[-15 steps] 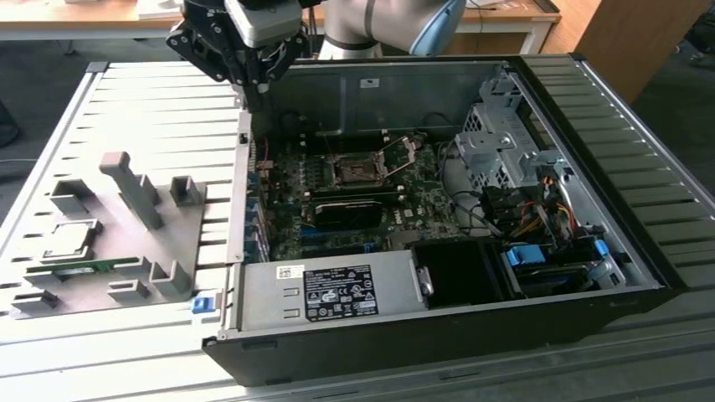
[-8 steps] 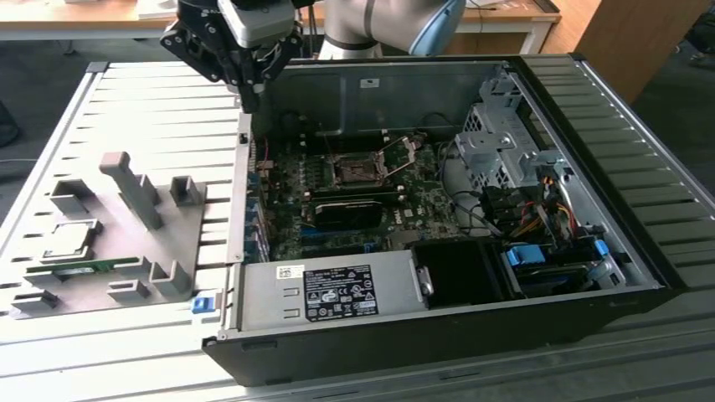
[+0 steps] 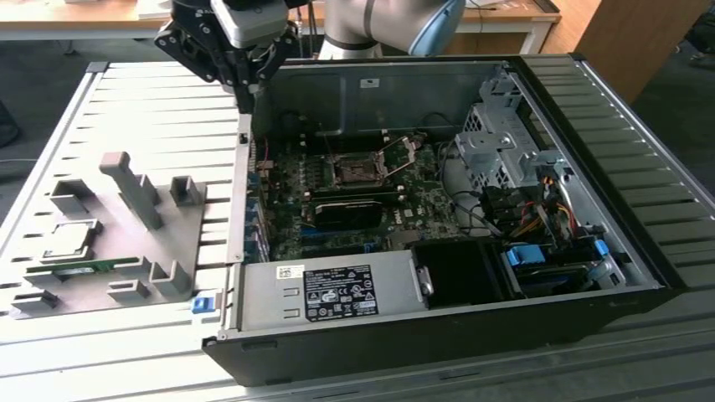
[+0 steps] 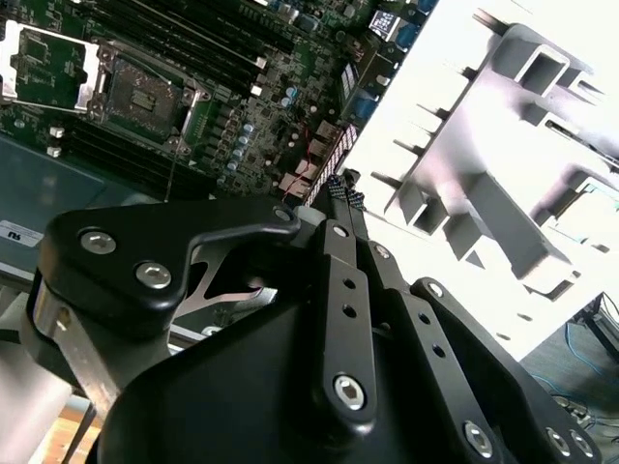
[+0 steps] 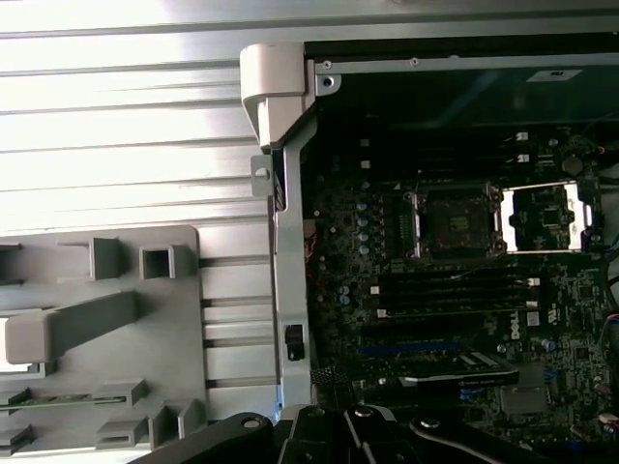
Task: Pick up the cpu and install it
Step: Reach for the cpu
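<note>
The cpu (image 3: 69, 239), a small silvery square chip, lies flat on the grey fixture plate (image 3: 112, 243) at the exterior view's left, beside the open computer case (image 3: 447, 327). Inside the case the motherboard's cpu socket (image 3: 357, 172) stands bare with its metal lid swung open; it also appears in the second wrist view as the socket (image 4: 145, 97) and in the first wrist view as the socket (image 5: 453, 222). My gripper (image 3: 246, 102) hangs above the case's left wall near its back corner, well away from the chip. Its fingers (image 4: 334, 232) lie together, shut, with nothing between them.
Tall grey plastic blocks (image 3: 132, 188) rise from the fixture around the chip, and a narrow green circuit strip (image 3: 84, 268) lies just in front of it. The case's left wall (image 3: 240, 201) stands between fixture and motherboard. Drive cage and cables (image 3: 525, 193) crowd the case's right side.
</note>
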